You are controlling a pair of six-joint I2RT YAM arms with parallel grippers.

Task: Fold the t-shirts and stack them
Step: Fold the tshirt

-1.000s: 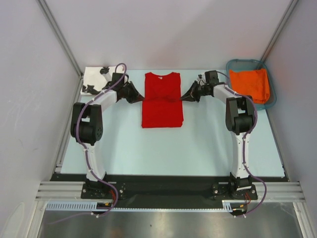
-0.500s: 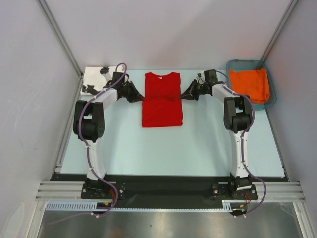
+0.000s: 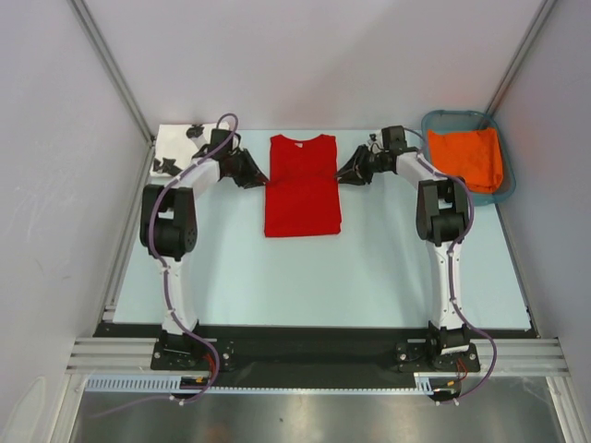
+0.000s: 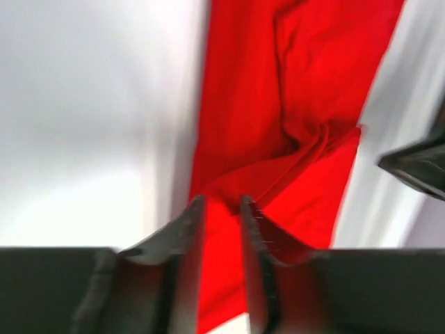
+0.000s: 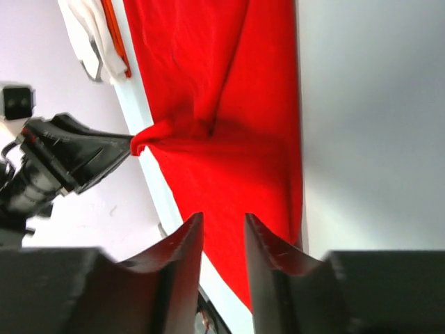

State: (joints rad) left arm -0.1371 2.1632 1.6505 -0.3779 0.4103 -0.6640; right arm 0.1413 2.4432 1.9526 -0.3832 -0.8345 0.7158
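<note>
A bright red t-shirt (image 3: 302, 185) lies flat at the middle back of the table, folded into a tall narrow rectangle. My left gripper (image 3: 263, 178) is at the shirt's left edge, open by a narrow gap, with red cloth (image 4: 278, 104) showing beyond the fingertips (image 4: 197, 209). My right gripper (image 3: 341, 174) is at the shirt's right edge, also open, over red cloth (image 5: 222, 104). The shirt's edges are puckered where each gripper stands. A white t-shirt with black shapes (image 3: 175, 146) lies at the back left corner.
A teal plastic basket (image 3: 503, 189) holding a folded orange cloth (image 3: 466, 155) stands at the back right. Grey walls close in the table on the left, back and right. Both arm bases sit at the near edge.
Both grippers were shut at the shirt's side edges and now stand open. The arms drew slightly toward the back. The red shirt lies as before.
</note>
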